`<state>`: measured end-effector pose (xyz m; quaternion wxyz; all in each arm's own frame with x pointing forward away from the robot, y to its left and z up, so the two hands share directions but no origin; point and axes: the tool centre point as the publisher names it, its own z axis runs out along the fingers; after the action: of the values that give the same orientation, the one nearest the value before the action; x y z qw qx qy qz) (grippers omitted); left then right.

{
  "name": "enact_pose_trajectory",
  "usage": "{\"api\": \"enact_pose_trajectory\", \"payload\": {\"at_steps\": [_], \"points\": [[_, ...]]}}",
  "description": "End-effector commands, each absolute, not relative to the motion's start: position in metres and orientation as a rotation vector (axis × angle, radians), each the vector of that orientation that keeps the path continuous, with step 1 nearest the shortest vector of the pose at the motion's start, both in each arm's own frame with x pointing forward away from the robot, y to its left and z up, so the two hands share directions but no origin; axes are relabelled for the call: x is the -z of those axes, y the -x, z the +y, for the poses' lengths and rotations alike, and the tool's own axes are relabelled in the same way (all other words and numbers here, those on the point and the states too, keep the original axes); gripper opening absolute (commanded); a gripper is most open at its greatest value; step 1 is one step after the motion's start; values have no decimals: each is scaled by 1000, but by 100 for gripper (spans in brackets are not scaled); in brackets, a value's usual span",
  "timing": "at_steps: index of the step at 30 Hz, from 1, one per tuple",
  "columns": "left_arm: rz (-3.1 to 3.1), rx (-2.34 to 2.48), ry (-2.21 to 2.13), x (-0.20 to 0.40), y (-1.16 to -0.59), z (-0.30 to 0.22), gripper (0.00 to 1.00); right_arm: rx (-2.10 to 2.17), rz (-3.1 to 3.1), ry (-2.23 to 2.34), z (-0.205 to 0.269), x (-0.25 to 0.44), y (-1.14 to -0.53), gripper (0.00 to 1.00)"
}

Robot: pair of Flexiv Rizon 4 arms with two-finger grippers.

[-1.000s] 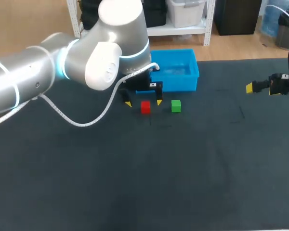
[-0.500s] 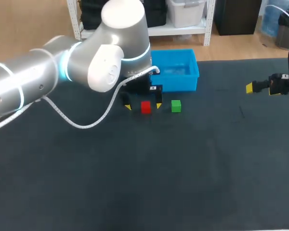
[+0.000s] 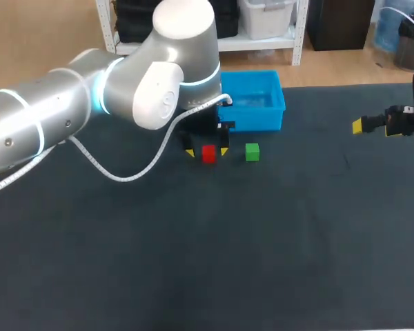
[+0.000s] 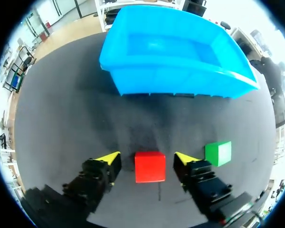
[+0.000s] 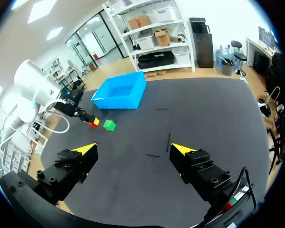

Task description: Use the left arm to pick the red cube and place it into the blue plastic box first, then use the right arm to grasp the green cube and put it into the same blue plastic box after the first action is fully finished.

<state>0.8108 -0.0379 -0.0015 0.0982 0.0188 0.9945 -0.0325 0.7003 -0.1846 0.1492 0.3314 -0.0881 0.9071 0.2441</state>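
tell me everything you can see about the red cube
The red cube is small and plain red all over, with smooth matte faces. It sits flat on the dark table, between the open fingers of the left gripper, with a gap on each side, so nothing grips it. The blue box stands ahead of it, and the green cube lies apart beside it.

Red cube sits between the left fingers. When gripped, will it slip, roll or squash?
The red cube looks rigid, its flat sides facing the open left gripper, so it probably won't squash or roll. Resting flat on the dark mat, it seems unlikely to tip. Small, likely light; smooth faces might slip.
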Motion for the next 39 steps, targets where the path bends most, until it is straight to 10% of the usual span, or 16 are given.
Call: {"api": "enact_pose_trajectory", "payload": {"at_steps": [1,4,39], "points": [[2951,86,-58,4,-815,-43,23,-637,2372,231,-185,-149,-700,100],[2954,87,-59,6,-815,-44,0,-637,2372,231,-185,-149,-700,100],[2851,104,-98,-98,-806,-25,0,-637,2372,231,-185,-149,-700,100]]}}
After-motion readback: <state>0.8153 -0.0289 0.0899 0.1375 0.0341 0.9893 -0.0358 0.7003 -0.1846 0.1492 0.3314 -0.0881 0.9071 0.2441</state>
